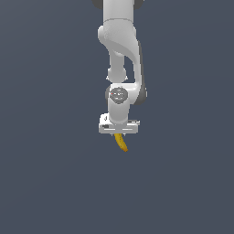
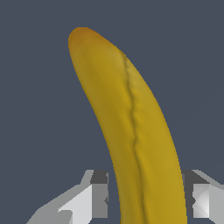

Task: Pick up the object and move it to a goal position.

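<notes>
Gripping the banana (image 2: pixel 131 131) between both fingers (image 2: pixel 94 197), my gripper (image 1: pixel 119 133) is clamped on it. Its free end hangs below the gripper, curving toward the exterior view's right.

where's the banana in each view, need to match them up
Exterior view: the banana hangs just below the white gripper, near the picture's middle, its free end pointing down and toward the exterior view's right.
Wrist view: the banana fills the centre, running from between the fingers up to its brownish tip.
Shared landmark: the gripper, closed on the banana's one end in both views.
</notes>
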